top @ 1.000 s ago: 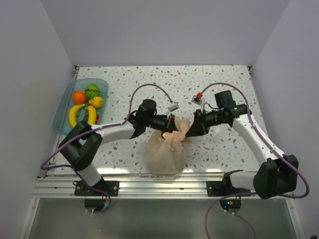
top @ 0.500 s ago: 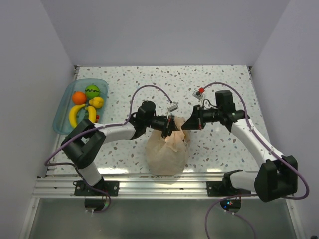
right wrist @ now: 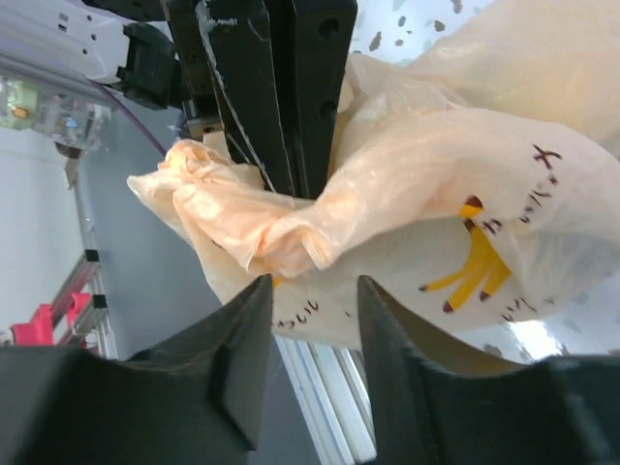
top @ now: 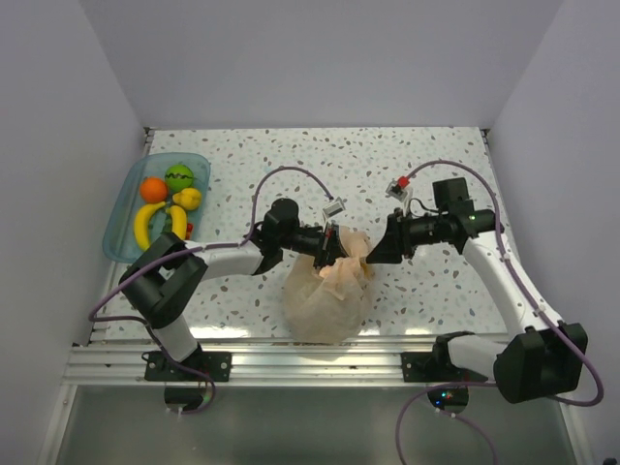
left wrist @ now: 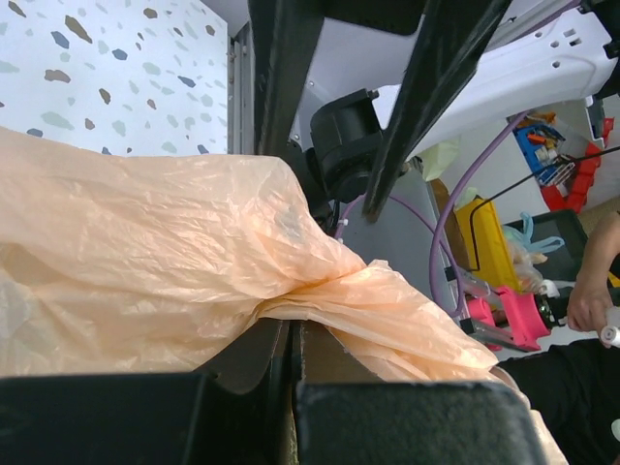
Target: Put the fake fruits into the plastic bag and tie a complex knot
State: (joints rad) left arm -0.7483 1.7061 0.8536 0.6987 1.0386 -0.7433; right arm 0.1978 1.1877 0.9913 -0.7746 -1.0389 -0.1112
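The peach-orange plastic bag (top: 323, 300) stands bulging near the table's front edge; what is inside is hidden. My left gripper (top: 330, 248) is shut on a fold of the bag's neck (left wrist: 320, 291), its fingers (left wrist: 257, 354) pressed together. My right gripper (top: 374, 254) is open just right of the neck, with the bunched, twisted plastic (right wrist: 254, 219) right ahead of its fingertips (right wrist: 244, 310); I cannot tell if this is a tied knot. An orange (top: 152, 189), a green ball (top: 178, 176), yellow bananas (top: 145, 223) and a small yellow piece (top: 189, 199) lie in the tray.
The clear blue tray (top: 124, 199) sits at the far left of the table. The left gripper's black fingers (right wrist: 281, 87) show beyond the bag in the right wrist view. A metal rail (top: 320, 354) runs along the table's near edge.
The right arm has swung its elbow to the right and its gripper has drawn slightly right and nearer. The left gripper has stayed shut on the bag's neck.
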